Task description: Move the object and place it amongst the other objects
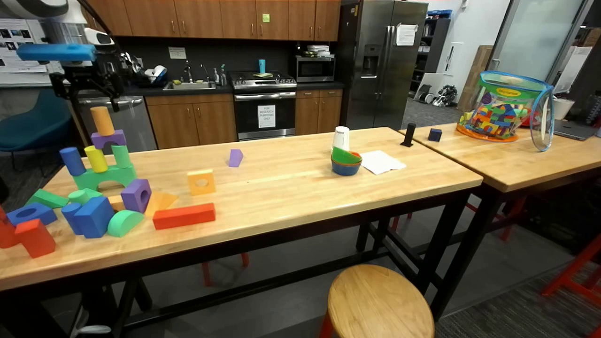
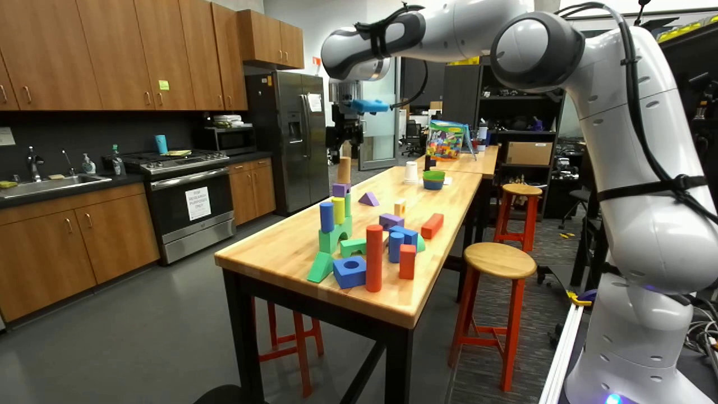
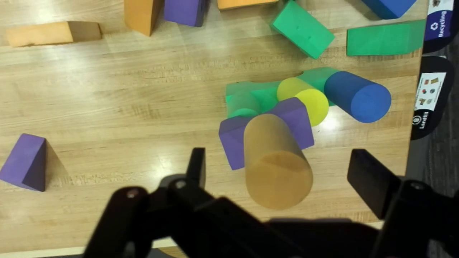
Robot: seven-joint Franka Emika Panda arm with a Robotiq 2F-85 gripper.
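The jaws are spread wide just above the tan cylinder (image 3: 276,165), gripping nothing. That cylinder tops the purple bridge (image 3: 296,123) over the green arch (image 1: 105,174); the yellow cylinder (image 1: 96,158) and green cylinder (image 1: 121,156) stand on the arch, under the bridge. The purple block (image 1: 134,197) with a hole stands on the tabletop (image 1: 277,188) near the arch, between it and the red bar (image 1: 184,216). The purple wedge (image 1: 235,158) sits well apart from the arch.

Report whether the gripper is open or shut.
Open: in the wrist view, the gripper has its fingers spread apart, neither touching the orange cylinder.
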